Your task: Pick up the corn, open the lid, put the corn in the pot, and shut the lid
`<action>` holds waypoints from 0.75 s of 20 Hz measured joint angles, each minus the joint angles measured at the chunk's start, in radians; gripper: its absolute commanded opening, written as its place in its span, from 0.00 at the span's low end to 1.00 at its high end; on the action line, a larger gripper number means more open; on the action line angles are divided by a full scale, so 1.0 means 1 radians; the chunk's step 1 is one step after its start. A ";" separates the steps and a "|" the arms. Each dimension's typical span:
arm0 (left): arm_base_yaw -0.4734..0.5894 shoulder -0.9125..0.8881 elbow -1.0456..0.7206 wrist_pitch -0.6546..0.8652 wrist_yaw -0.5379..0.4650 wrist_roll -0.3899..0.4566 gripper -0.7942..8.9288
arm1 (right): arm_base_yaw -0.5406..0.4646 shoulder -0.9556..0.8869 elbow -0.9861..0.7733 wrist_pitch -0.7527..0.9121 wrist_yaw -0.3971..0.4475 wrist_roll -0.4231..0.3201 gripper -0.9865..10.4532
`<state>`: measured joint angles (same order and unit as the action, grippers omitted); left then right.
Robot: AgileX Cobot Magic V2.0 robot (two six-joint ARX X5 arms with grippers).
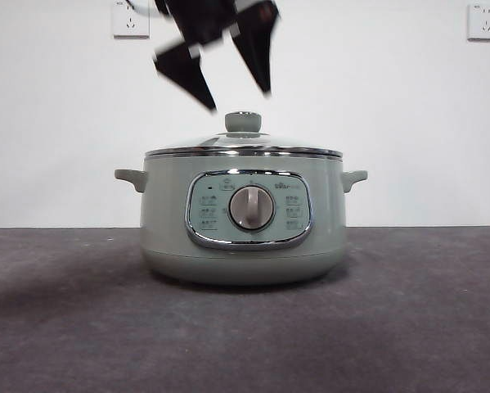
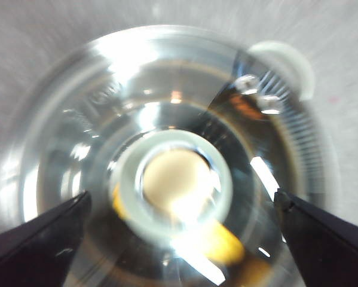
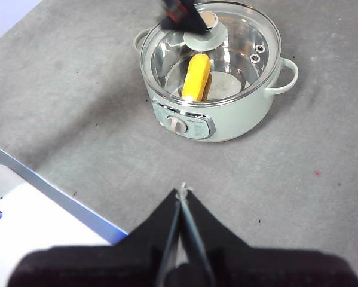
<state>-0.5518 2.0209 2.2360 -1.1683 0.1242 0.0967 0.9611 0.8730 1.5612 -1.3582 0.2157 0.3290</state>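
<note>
The sage-green pot (image 1: 243, 246) stands on the grey table with the glass lid (image 1: 243, 147) seated on it. The yellow corn (image 3: 196, 78) lies inside the pot and shows through the lid; it also shows in the left wrist view (image 2: 222, 246). My left gripper (image 1: 240, 100) hangs open and empty just above the lid's green knob (image 1: 243, 122). In the left wrist view the left gripper (image 2: 181, 197) has its jaws spread wide on either side of the knob (image 2: 173, 184), blurred. My right gripper (image 3: 181, 192) is shut and empty, high and well back from the pot (image 3: 226, 119).
Two wall sockets (image 1: 131, 20) (image 1: 484, 21) are on the white wall behind. A white panel with a blue edge (image 3: 29, 203) borders the table near the right arm. Grey tabletop (image 1: 408, 311) surrounds the pot.
</note>
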 measured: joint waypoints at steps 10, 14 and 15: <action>0.000 -0.478 0.001 -0.154 0.002 -0.015 0.08 | 0.000 0.000 0.000 0.000 0.143 0.000 0.09; 0.000 -0.630 0.002 -0.154 0.002 -0.054 0.08 | 0.000 0.000 0.000 0.000 0.143 0.000 0.09; 0.000 -0.651 0.002 -0.154 0.002 -0.061 0.08 | 0.000 0.000 0.000 0.000 0.143 0.000 0.09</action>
<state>-0.5518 1.3701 2.2375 -1.3224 0.1261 0.0360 0.9611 0.8734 1.5612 -1.3582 0.3592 0.3290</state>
